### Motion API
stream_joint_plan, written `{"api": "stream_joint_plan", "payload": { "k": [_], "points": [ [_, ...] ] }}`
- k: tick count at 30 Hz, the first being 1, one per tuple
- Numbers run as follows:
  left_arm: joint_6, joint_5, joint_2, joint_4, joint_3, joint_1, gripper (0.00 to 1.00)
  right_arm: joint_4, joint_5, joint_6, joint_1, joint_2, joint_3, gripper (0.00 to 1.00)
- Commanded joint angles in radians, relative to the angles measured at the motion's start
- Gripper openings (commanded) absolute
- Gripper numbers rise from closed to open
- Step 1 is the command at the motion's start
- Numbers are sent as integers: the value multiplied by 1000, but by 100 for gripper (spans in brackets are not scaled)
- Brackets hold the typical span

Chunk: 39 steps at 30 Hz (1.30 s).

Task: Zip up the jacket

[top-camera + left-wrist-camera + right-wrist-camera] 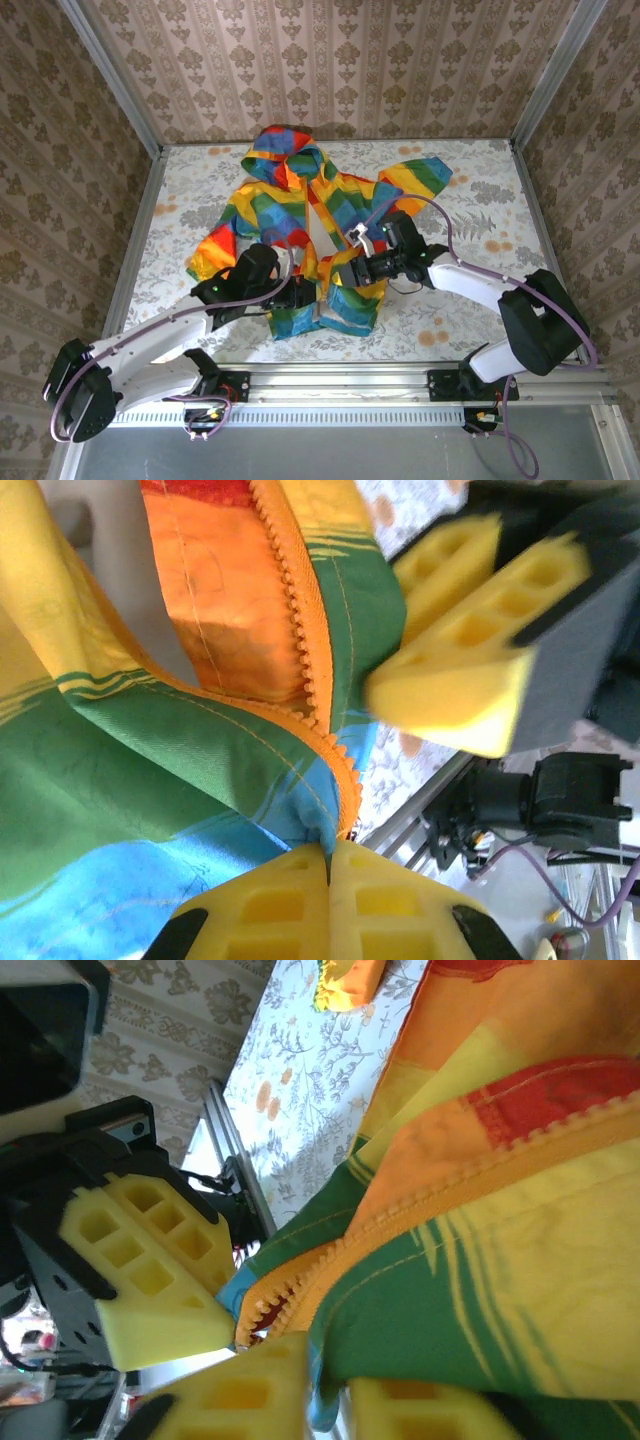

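Two grippers meet at jacket [290, 210] hem, close beside each other. Jacket flat on floral table [480, 190], hood toward far wall, front parted, pale lining showing. Left gripper [330, 852]: pads pressed together, pinching bottom end of orange zipper [305, 640] edge. Right gripper [325, 1400]: fingers opening around green-blue hem fabric. Zipper teeth unjoined.

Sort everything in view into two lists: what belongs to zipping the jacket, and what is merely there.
Belongs to the job: the jacket, its orange zipper, the left gripper and right gripper, both at its lower front.

Merely there: the flowered table, the patterned walls, the metal rail.
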Motion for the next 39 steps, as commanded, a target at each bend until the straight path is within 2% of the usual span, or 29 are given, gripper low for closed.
{"api": "stream_joint_plan", "payload": {
  "k": [1, 5, 10, 15, 26, 35, 39],
  "points": [
    [23, 46, 10, -117, 17, 11, 0, -32, 57, -29, -3, -20, 11, 31],
    [31, 56, 25, -148, 39, 18, 0, -99, 118, -50, -2, -87, -10, 50],
    [42, 67, 42, -176, 64, 27, 0, -187, 216, -56, 9, -194, -35, 58],
    [53, 74, 56, -201, 84, 29, 0, -257, 322, -57, 66, -277, -55, 58],
    [58, 84, 74, -223, 88, 29, 0, -182, 435, -14, 247, -387, -143, 58],
    [56, 95, 98, -219, 96, 29, 0, -150, 482, -54, 384, -298, -116, 59],
    [59, 101, 107, -220, 104, 29, 0, -143, 485, -63, 419, -242, -91, 51]
  ]
}}
